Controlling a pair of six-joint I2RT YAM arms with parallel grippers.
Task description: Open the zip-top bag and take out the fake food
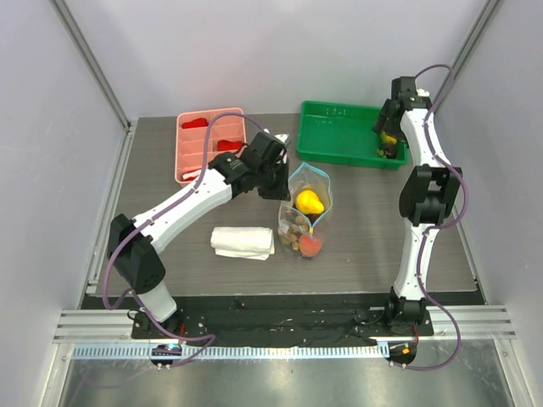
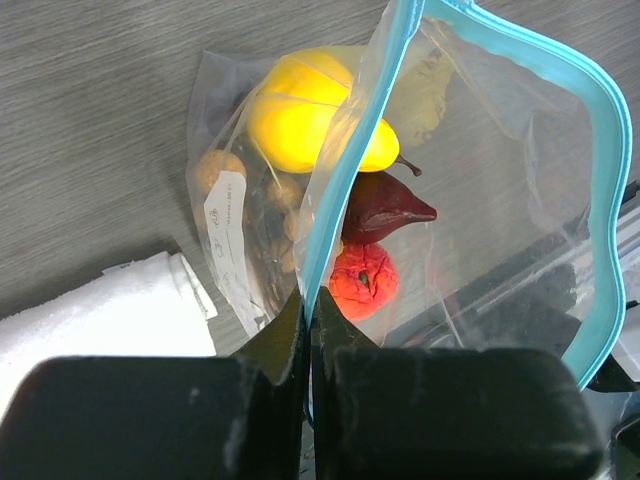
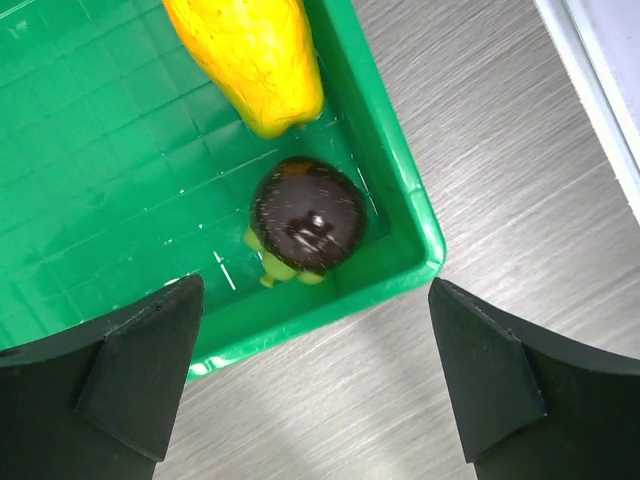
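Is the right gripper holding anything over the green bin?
No, the right gripper is open and empty above the dark fruit in the green bin.

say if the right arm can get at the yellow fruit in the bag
Probably yes: the left fingers hold the bag by its rim, mouth gaping, and the right fingers hang open over the green tray.

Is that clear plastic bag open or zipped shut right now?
Open. On the zip-top bag, the blue zip strip runs as two separated lips around a wide mouth; the left fingers pinch one lip.
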